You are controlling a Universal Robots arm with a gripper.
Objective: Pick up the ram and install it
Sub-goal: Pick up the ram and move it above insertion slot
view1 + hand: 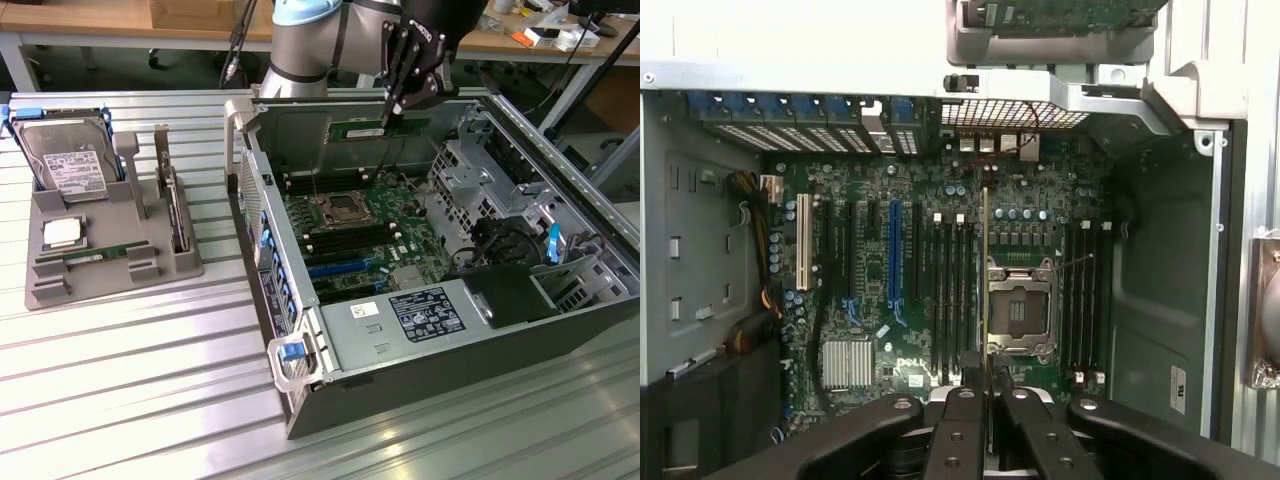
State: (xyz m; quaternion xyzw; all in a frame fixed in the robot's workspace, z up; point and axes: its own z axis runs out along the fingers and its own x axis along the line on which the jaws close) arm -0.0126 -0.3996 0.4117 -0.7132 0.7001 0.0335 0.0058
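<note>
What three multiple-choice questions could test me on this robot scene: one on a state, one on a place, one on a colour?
1. The black gripper is:
A. open and empty
B. shut on the long, thin green circuit-board ram stick
C. shut on a cable

2. That ram stick is:
A. over the open black computer case, above its green motherboard
B. lying on the ribbed metal table
C. on the wooden desk behind

3. The plastic tray holding the large silver hard drive with a white label is:
A. red
B. yellow
C. grey

Answers:
1 B: the wrist view shows the fingers pinching the stick's edge.
2 A: the wrist view looks past the stick onto the board.
3 C: the exterior view shows it grey.
</note>
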